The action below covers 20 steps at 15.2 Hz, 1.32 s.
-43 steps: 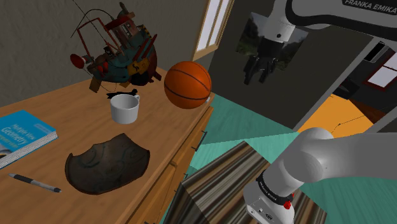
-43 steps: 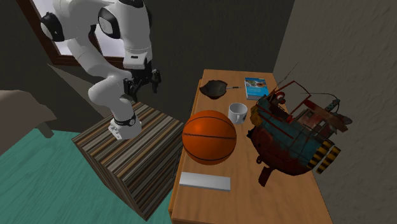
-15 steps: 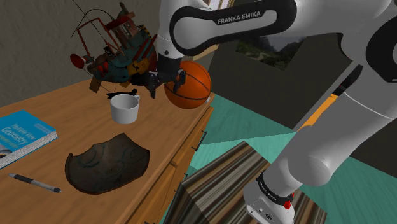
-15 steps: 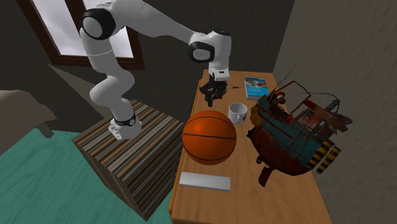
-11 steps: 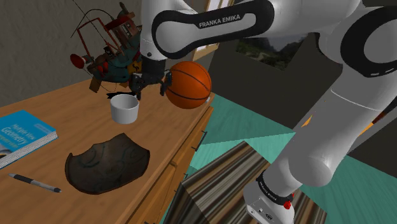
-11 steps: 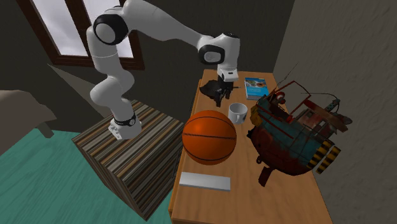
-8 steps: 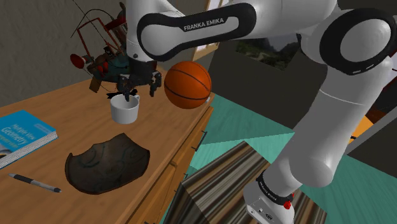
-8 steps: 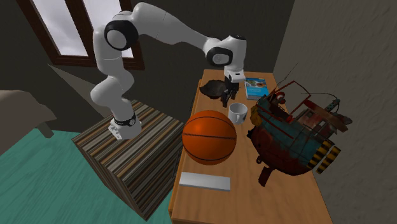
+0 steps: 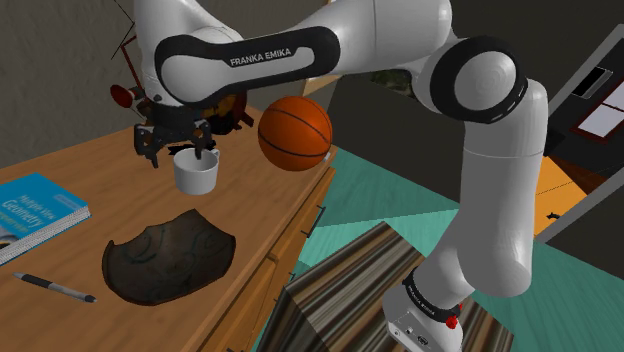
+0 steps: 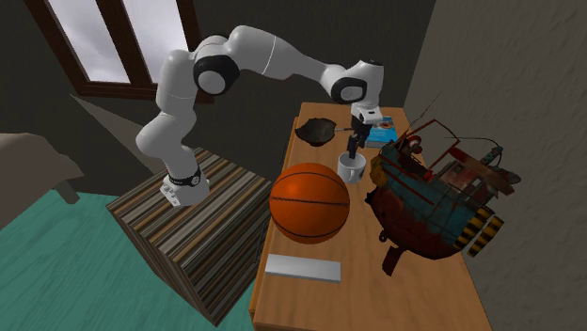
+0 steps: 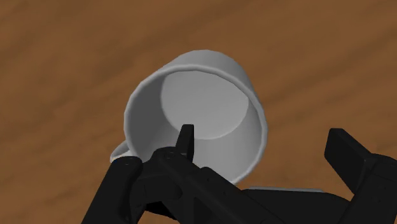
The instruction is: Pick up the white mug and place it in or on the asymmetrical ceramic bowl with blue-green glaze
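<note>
1. My black two-finger gripper (image 9: 175,148) hangs just above the white handled mug (image 9: 196,172). The mug stands upright on the bare wooden table (image 9: 90,175), with its mouth open towards me.
2. My jaws are wide apart and hold nothing. In the wrist view one of my fingers (image 11: 185,137) sits over the mug's hollow and the other stands outside the wall, on the side away from the handle. I judge this stance is meant to pinch the wall, since the whole cup looks too broad to span.
3. The dark uneven-rimmed bowl (image 9: 168,255) lies near the mug, towards the table's front edge in the shoulder view. Nothing stands between the two, so the carry should be short. Its glaze looks dark grey-brown here rather than blue-green.
4. I am above the mug, not beside it, probably because of its neighbours. The orange basketball (image 9: 295,133) sits near one side, and the cluttered red-and-teal model boat (image 10: 433,202) is close behind.
5. What remains is to lower, close on the wall, lift and cross to the bowl. The bowl's shallow, lopsided shape may let the mug tip once set down.
</note>
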{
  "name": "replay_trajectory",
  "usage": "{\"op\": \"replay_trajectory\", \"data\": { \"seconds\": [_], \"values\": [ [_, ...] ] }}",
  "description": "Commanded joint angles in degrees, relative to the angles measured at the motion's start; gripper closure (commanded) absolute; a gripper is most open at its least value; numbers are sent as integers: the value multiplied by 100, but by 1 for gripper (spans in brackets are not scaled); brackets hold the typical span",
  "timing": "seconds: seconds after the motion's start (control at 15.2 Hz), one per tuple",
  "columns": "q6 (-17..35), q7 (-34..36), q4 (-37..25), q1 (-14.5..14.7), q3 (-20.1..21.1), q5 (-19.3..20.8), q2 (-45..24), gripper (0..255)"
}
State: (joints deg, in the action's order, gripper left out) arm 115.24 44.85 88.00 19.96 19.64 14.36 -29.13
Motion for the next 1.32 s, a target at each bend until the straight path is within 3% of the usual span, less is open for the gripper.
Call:
{"op": "replay_trajectory", "data": {
  "seconds": [0.0,0.4,0.86,0.92,1.25],
  "values": [
    [50,22,-102,39,-25,53,-153,0],
    [386,70,73,40,-71,127,-321,0],
    [385,70,71,41,-72,128,-323,0],
    [385,70,71,41,-72,128,-323,255],
    [385,70,71,41,-72,128,-323,255]
  ]
}}
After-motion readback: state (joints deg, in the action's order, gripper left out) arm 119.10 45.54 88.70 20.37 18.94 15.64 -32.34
